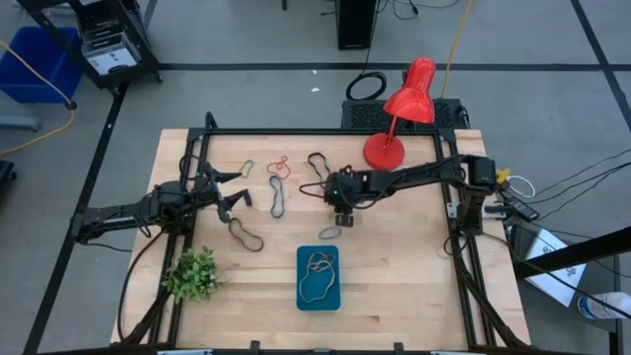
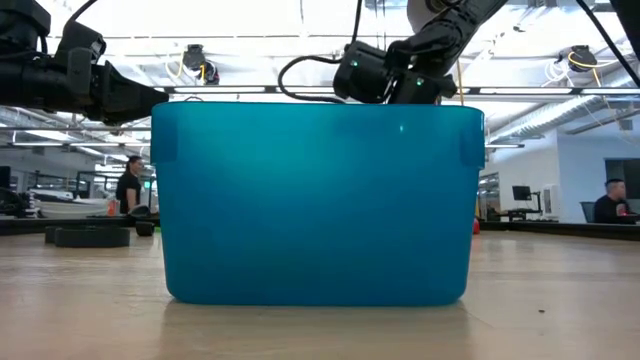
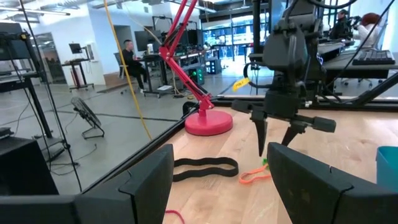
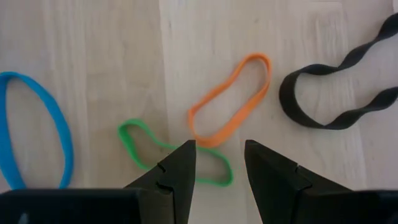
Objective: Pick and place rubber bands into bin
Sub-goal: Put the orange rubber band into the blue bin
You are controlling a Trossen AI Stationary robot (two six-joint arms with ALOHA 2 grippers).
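the right tool (image 4: 220,163), fingers apart and empty, hangs over a green band (image 4: 144,148) and an orange band (image 4: 231,99) on the counter (image 1: 414,266), between the red lamp (image 1: 399,113) and the bin (image 1: 318,278). two bands lie in the bin. the left tool (image 1: 229,189) waits open, well left of the lamp.

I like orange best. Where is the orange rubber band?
The right wrist view shows the orange rubber band flat on the table, beside the green band and the black band, just ahead of the right gripper.
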